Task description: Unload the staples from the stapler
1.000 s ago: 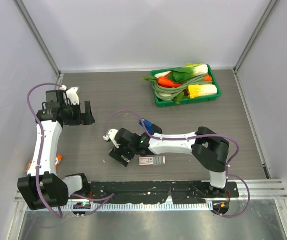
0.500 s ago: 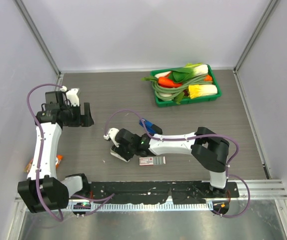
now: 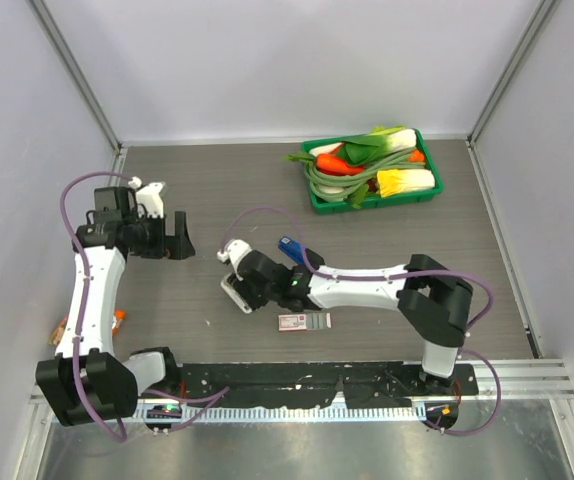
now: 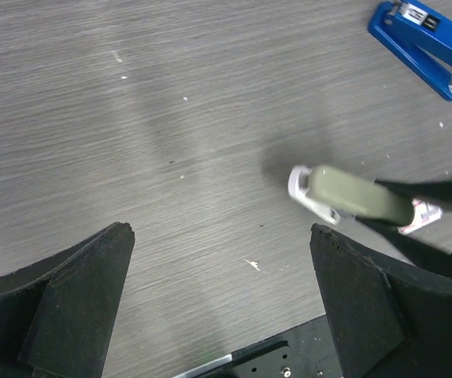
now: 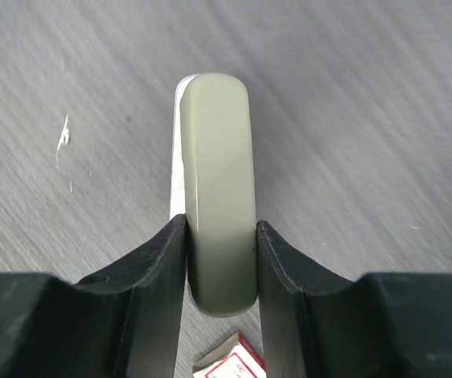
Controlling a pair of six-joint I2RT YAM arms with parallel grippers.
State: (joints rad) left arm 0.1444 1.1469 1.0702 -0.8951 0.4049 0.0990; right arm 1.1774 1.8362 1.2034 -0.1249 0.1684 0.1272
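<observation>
The blue stapler [image 3: 289, 246] lies on the table just beyond my right arm's wrist; it also shows in the left wrist view [image 4: 423, 43], held by nothing. My right gripper [image 3: 239, 291] [image 5: 220, 223] is shut on a grey-green oblong object [image 5: 214, 157] [image 4: 360, 197] with a white underside, its fingers pressed on both long sides. My left gripper [image 3: 181, 240] [image 4: 222, 232] hangs open over bare table to the left, with nothing between its fingers. A tiny pale sliver [image 4: 251, 264] [image 5: 63, 134], perhaps staples, lies on the table near the held object.
A flat red-and-white box [image 3: 304, 321] [image 5: 238, 358] lies near the front edge, under my right arm. A green tray [image 3: 319, 203] of toy vegetables stands at the back right. A small orange item [image 3: 118, 318] sits by the left arm's base.
My right gripper has closed on the grey-green object and shifted with it a little back and up. My left gripper has drifted slightly toward the front.
</observation>
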